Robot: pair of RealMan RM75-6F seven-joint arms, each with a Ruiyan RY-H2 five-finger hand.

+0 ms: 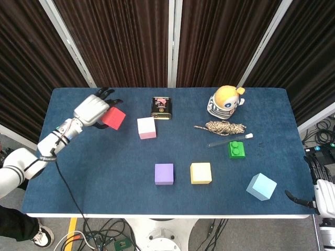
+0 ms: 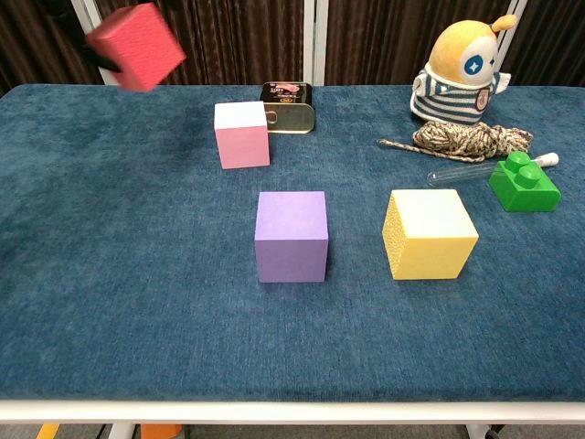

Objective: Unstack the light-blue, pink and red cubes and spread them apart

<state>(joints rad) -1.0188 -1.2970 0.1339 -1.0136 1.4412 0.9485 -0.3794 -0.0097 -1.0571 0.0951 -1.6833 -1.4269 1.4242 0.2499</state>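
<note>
Left hand: the left hand (image 1: 93,109) holds the red cube (image 1: 113,118) aloft, far left of the pink cube, fingers wrapped over its top and far side; in the chest view the cube (image 2: 136,47) hangs clear of the table (image 1: 78,157), tilted.
Red cube: looks light and stiff, foam-like, with flat matte faces that should not slip; the best hold is across two opposite faces, and it can likely be set down flat without harm.
Pink cube: the pink cube (image 1: 146,128) sits alone on the cloth, nothing on top, upright; the small tin (image 1: 162,107) lies just behind and right of it.
Purple cube: a purple cube (image 1: 164,174) stands in front of the pink cube, well apart from it.
Yellow cube: a yellow cube (image 1: 201,173) stands beside the purple one, further right of the pink cube.
Far side: a stuffed toy (image 1: 226,102), a coil of rope (image 1: 225,127), a clear tube (image 1: 230,140) and a green brick (image 1: 237,149) lie right of the pink cube.
Light-blue cube: the light-blue cube (image 1: 261,186) rests alone, far right and in front of the pink cube, well apart from the others.
Right hand: the right hand (image 1: 323,196) shows only at the frame's edge, off the table; its fingers are spread open.
Progress: all three cubes appear separated; the red one probably only needs setting down.
</note>
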